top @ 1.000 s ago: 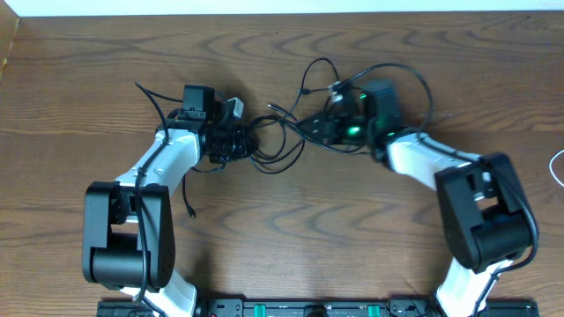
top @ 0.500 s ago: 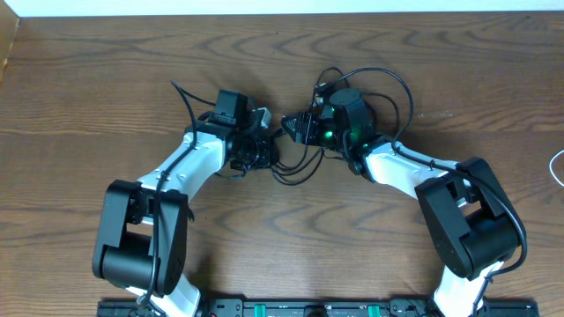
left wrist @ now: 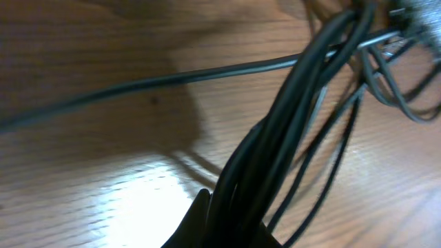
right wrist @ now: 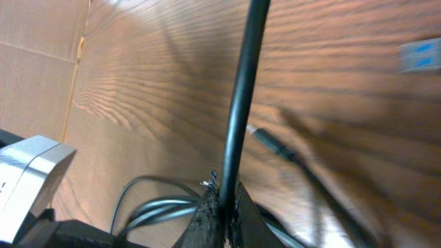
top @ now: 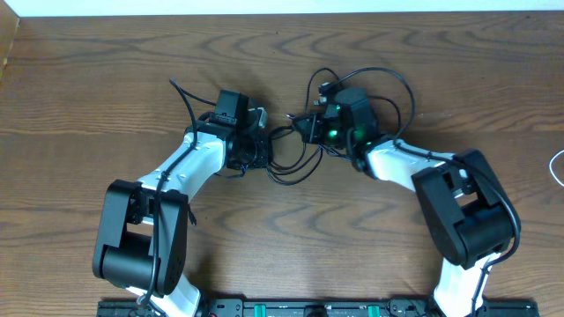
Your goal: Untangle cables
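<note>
Because the cables [top: 286, 157] are thin, limp and light, I expect them to sag and slide over one another rather than hold a shape. Any pull should be slow, or the loops may cinch into knots. They lie as a black tangle on the middle of the surface [top: 88, 88], toward its far side, strung between my two arms. Loose loops spill toward the near side and arch round the far side of the right arm.

My left end effector [top: 257, 145] is clenched on a thick bundle of the cables, which the left wrist view shows running up out of its tips. My right end effector [top: 306, 129] is clamped on a single black cord [right wrist: 242, 83] that stands taut between its fingers [right wrist: 200, 224]. A small plug end [right wrist: 267, 142] lies on the wood just beyond.

The best hold, I think, is close to a plug, where a free end can be fed back through a loop. A white cord [top: 558, 167] lies well apart at the right edge.
</note>
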`<control>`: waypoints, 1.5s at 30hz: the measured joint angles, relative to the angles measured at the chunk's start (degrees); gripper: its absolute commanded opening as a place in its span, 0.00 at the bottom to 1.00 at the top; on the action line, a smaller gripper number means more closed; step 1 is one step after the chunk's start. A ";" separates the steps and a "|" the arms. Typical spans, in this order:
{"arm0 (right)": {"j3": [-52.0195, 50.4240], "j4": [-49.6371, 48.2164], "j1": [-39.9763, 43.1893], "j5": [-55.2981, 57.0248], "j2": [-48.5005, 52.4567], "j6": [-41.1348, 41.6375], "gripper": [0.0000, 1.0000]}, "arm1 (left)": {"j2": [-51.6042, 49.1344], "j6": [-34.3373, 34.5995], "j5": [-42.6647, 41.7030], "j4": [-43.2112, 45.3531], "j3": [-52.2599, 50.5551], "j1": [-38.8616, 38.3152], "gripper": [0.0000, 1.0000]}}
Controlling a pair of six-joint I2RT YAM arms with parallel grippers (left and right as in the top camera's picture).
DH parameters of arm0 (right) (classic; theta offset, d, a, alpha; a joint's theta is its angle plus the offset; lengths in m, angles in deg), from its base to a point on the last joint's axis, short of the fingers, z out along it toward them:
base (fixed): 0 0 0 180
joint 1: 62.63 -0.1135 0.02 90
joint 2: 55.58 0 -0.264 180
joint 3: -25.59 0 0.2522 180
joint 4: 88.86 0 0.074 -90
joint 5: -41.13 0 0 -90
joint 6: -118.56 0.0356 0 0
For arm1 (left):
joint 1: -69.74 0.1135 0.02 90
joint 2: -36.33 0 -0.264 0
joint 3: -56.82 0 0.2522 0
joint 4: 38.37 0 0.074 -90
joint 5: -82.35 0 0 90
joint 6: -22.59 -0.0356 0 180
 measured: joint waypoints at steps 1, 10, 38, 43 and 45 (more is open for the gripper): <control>0.04 1.25 1.16 -1.31 -0.04 -1.20 0.01 | 0.00 0.02 1.01 0.00 0.00 -0.02 0.08; -0.07 22.08 17.05 -4.48 -13.55 -12.90 0.01 | 0.00 9.38 14.32 -0.42 0.00 -0.04 0.08; -0.04 45.92 38.25 17.00 -39.10 -21.90 0.20 | 0.00 16.15 18.40 2.19 0.00 -0.04 0.08; -0.04 47.65 38.25 22.29 -39.10 -21.86 0.24 | 0.72 8.85 14.05 6.14 0.00 0.07 0.08; -0.04 47.76 38.25 23.34 -39.10 -21.86 0.31 | 2.84 7.06 12.83 7.98 -0.04 0.13 0.08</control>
